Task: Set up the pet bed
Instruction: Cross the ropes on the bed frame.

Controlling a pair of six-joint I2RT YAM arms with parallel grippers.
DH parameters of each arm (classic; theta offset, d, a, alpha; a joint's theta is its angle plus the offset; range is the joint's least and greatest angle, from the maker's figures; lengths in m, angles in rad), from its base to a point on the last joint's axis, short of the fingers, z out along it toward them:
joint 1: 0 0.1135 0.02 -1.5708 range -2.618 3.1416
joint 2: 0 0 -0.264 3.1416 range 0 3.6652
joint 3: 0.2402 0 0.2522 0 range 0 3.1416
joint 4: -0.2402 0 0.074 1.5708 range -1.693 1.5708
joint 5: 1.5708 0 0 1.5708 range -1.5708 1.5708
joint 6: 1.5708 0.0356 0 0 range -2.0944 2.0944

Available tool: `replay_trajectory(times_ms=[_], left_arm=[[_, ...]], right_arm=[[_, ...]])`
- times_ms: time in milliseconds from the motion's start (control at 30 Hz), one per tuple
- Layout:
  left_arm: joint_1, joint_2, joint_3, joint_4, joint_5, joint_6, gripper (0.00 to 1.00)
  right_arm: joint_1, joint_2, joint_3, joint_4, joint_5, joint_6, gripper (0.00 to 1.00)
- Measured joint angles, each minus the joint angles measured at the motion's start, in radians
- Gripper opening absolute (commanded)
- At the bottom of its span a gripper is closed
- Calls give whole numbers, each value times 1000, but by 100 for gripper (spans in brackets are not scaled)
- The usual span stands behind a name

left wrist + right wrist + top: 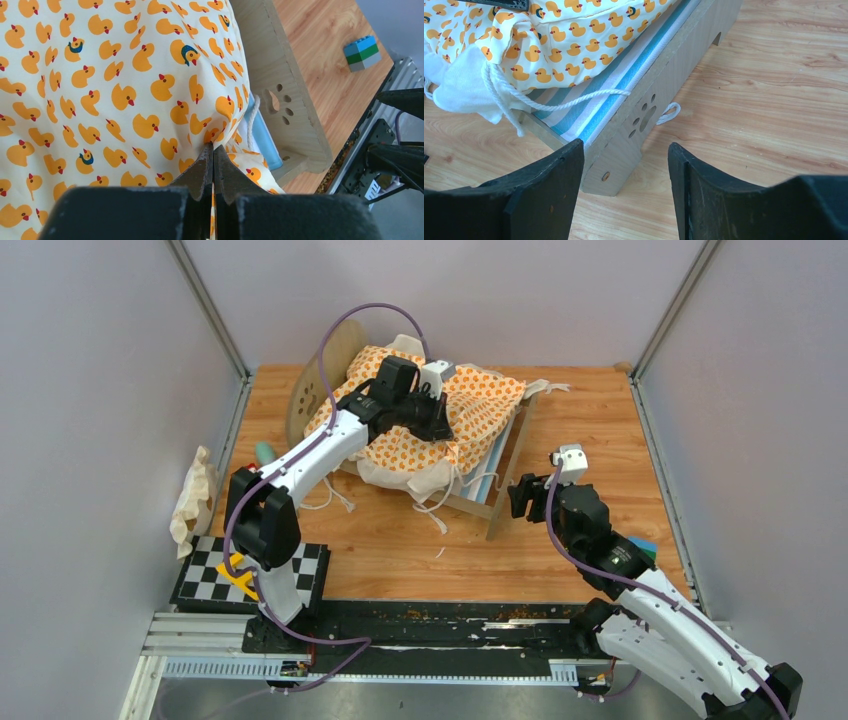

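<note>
Nearest the lens, the right tool (pixel 624 150) is hovering released, its two black fingers spread and holding nothing. The pet bed (pixel 644 115) is lying just beyond those fingers, toward 12 o'clock: a corner of its paw-print end board (pixel 624 145) is showing in the gap between them, close to the left finger, though contact cannot be told. A white cord (pixel 574 100) is trailing across the striped base.

From above, the pet bed (pixel 505 485) is sitting skewed at the far middle of the surface (pixel 400 550), and the right tool (pixel 520 495) is hanging beside its near end board, at about 4 o'clock from the frame. The duck-print cushion (pixel 480 405) is lying rumpled over the frame.

The left tool (pixel 437 420) is reaching over the bed's middle. In its wrist view the left tool (pixel 213 147) is clenched, pinching a fold of the duck-print cushion (pixel 100 100), with the end board (pixel 290 100) at 2 o'clock. A toy block (pixel 361 51) is resting farther out, well apart.
</note>
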Motion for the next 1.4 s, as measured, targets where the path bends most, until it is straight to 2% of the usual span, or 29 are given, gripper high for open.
replay_trajectory(times_ms=[1400], left_arm=[[0, 0, -6, 2, -10, 3, 0]], right_arm=[[0, -15, -3, 4, 16, -2, 63]])
